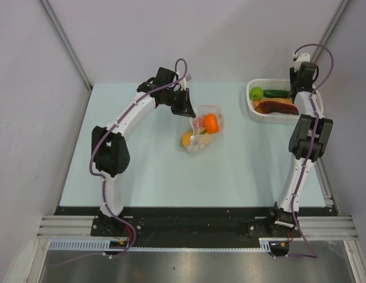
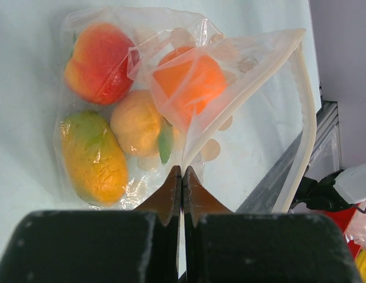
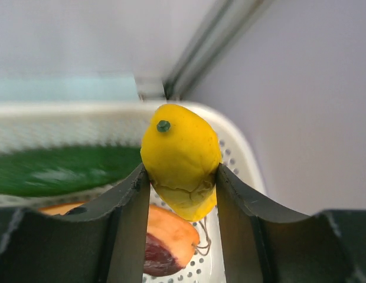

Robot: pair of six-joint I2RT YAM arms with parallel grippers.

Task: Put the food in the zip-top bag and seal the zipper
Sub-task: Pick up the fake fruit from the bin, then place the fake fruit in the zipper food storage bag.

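The clear dotted zip-top bag (image 1: 201, 131) lies mid-table. In the left wrist view it (image 2: 254, 135) holds a red-orange peach (image 2: 100, 62), an orange (image 2: 192, 82), a pale orange fruit (image 2: 136, 121) and a yellow-green mango (image 2: 94, 156). Its mouth is open and the white zipper strip (image 2: 248, 88) stands apart. My left gripper (image 2: 182, 172) is shut, pinching the bag's edge; it is at the bag's far-left corner (image 1: 186, 107). My right gripper (image 3: 180, 171) is shut on a yellow lemon (image 3: 180, 147), held above the basket's right end (image 1: 302, 75).
The white lattice basket (image 1: 252, 105) stands at the back right. It holds a green apple (image 1: 256, 92), a green cucumber (image 1: 278, 93) and a red-orange piece (image 1: 277, 107). The enclosure wall rises just right of the basket.
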